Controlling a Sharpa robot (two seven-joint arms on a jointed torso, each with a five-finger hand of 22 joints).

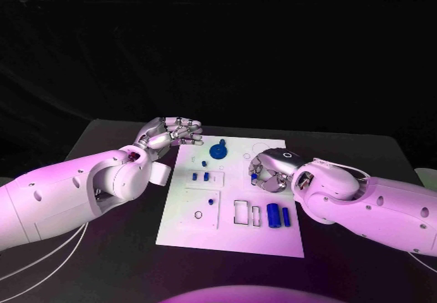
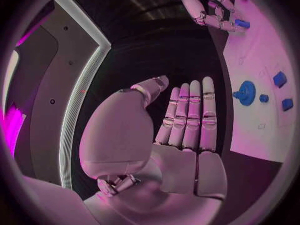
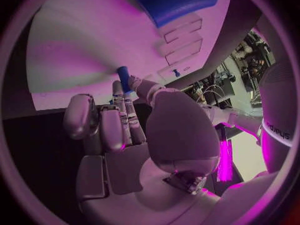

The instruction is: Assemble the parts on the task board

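The white task board (image 1: 187, 230) lies in the middle of the black table. A blue round part (image 1: 220, 151) sits near its far edge, two small blue blocks (image 1: 202, 175) below it, and two blue cylinders (image 1: 278, 216) lie beside rectangular slots (image 1: 241, 212). My right hand (image 1: 271, 169) hovers over the board's right side and pinches a small blue peg (image 3: 124, 78) between thumb and fingertips. My left hand (image 1: 168, 134) is off the board's far left corner, fingers straight and holding nothing. The left wrist view shows the round part (image 2: 247, 92) and my right hand (image 2: 206, 7).
A tiny blue peg (image 1: 211, 201) stands in the board's left half, with a ring-shaped recess (image 1: 199, 215) below it. Bare black table (image 1: 364, 151) surrounds the board. My left forearm (image 1: 91, 189) reaches in from the left, above the table beside the board.
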